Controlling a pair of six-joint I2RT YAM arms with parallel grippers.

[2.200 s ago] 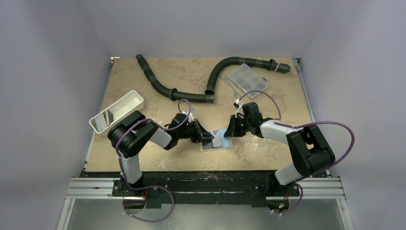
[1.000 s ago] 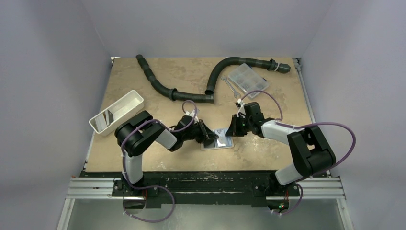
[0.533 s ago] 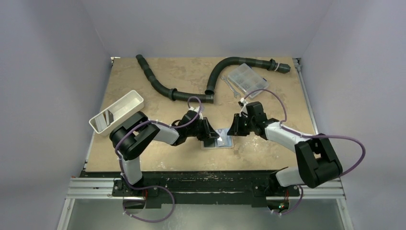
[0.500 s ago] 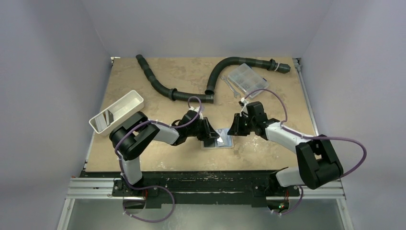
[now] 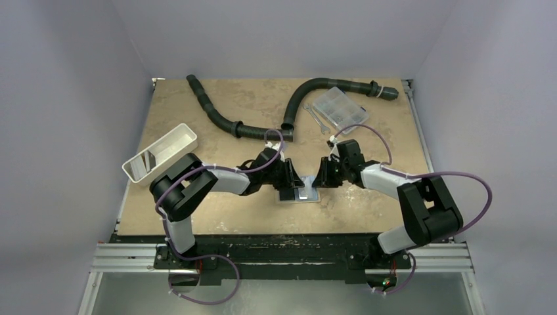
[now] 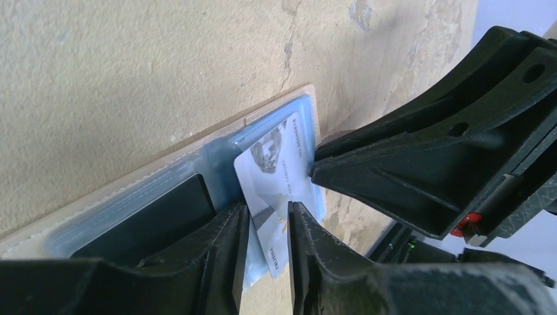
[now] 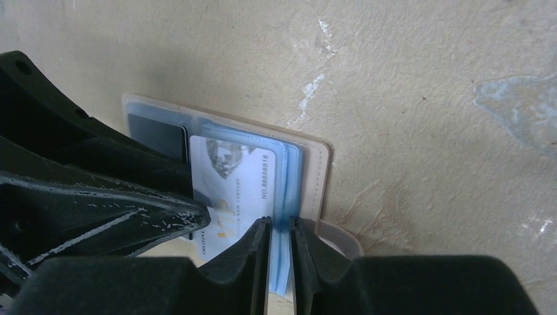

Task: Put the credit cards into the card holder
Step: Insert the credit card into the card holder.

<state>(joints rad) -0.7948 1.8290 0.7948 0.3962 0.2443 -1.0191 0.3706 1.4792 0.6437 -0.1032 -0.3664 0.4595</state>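
the card holder (image 7: pixel 319 177) lies open and flat on the table (image 5: pixel 217 216), low in the middle of the overhead view, and my two claws meet over it from either side

my left claw (image 6: pixel 269 220) reaches in from the left of that view. its fingers stand a narrow way apart, released, and the lower corner of the pale credit card (image 6: pixel 279 167) shows in the gap between them, not clamped. that card carries a diamond picture and lies slanted on the blue-grey inside of the holder, its lower end poking past the holder's edge toward the bottom of my left wrist view. i cannot tell how far it sits inside a sleeve. the dark credit card (image 6: pixel 148 223) is tucked in the pocket just to the left of it in that view

my right claw (image 7: pixel 281 230) comes from the right, its fingers close together, with the edges of the holder's clear blue sleeves between them. i cannot tell whether i am pinching those sleeves or only straddling them

a white tray (image 5: pixel 161 154) sits at the left of the overhead view, black ribbed hoses (image 5: pixel 220 118) run across the top, and a clear compartment box (image 5: pixel 338 107) lies at the upper right with small wrenches (image 5: pixel 317 120) just beside it
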